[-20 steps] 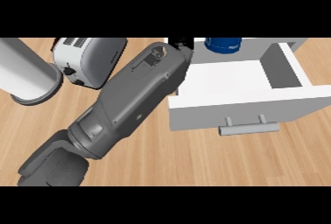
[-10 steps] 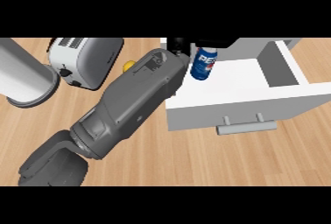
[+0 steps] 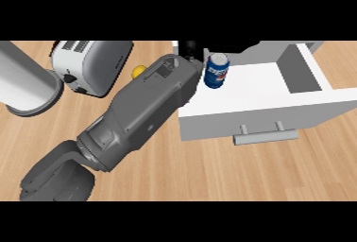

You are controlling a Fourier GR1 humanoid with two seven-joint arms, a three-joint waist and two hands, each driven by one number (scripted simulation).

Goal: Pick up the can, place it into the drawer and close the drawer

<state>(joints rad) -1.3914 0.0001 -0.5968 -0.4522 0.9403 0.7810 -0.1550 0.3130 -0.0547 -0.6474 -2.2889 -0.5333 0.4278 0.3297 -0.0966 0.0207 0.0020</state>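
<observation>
The blue can [image 3: 216,71] stands slightly tilted inside the open white drawer [image 3: 265,94], at its back left corner. My right forearm [image 3: 143,111] crosses the view from the lower left up to the drawer's left wall. Only a black part of the right hand [image 3: 190,47] shows, left of and above the can's top, and the wrist hides the rest. Whether the hand holds the can cannot be made out. The drawer is pulled out, with its grey handle [image 3: 265,136] on the front. The left hand is nowhere in the view.
A white toaster [image 3: 94,64] stands at the back left, with a small yellow thing [image 3: 139,71] beside it, partly hidden by my forearm. A large grey cylinder [image 3: 24,82] fills the left edge. Bare wooden counter [image 3: 230,175] lies in front of the drawer.
The can came down from the drawer's back edge and to the left, into the drawer's back left corner. My right forearm shifted slightly with it.
</observation>
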